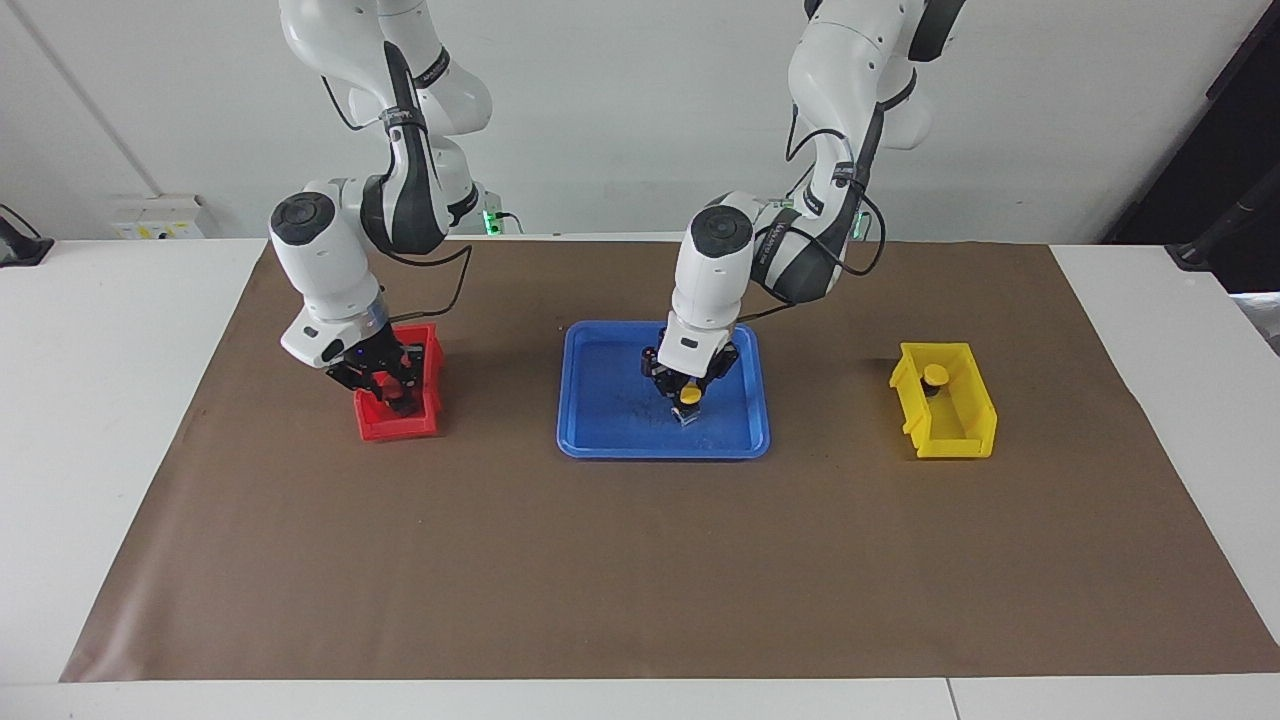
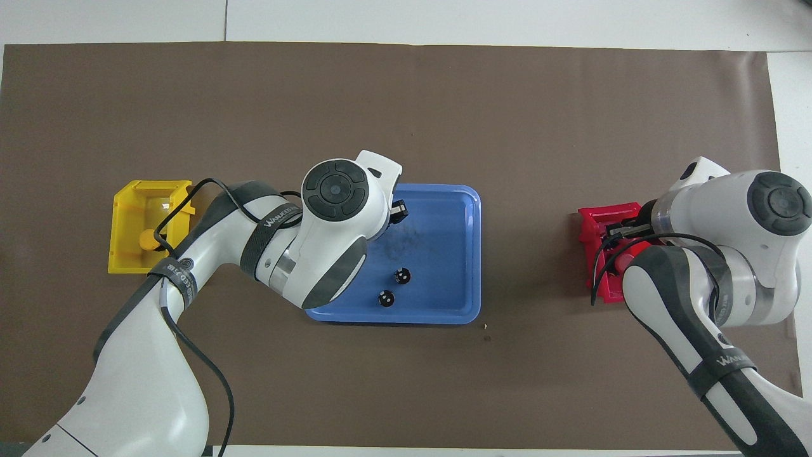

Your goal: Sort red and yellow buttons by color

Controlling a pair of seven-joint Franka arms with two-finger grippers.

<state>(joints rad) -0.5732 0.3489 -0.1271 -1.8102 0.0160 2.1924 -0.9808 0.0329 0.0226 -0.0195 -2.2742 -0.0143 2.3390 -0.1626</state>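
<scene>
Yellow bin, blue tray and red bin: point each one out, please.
yellow bin (image 1: 972,420): facing view, on its side wall.
blue tray (image 1: 610,400): facing view, on bare floor.
red bin (image 2: 593,222): overhead view, on its rim.

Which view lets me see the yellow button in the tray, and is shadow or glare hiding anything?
Facing view: even light, no glare; the yellow button shows under the left gripper over the blue tray. Overhead view: the left arm covers that button; soft shadows only, and a faint sheen on the yellow bin.
</scene>
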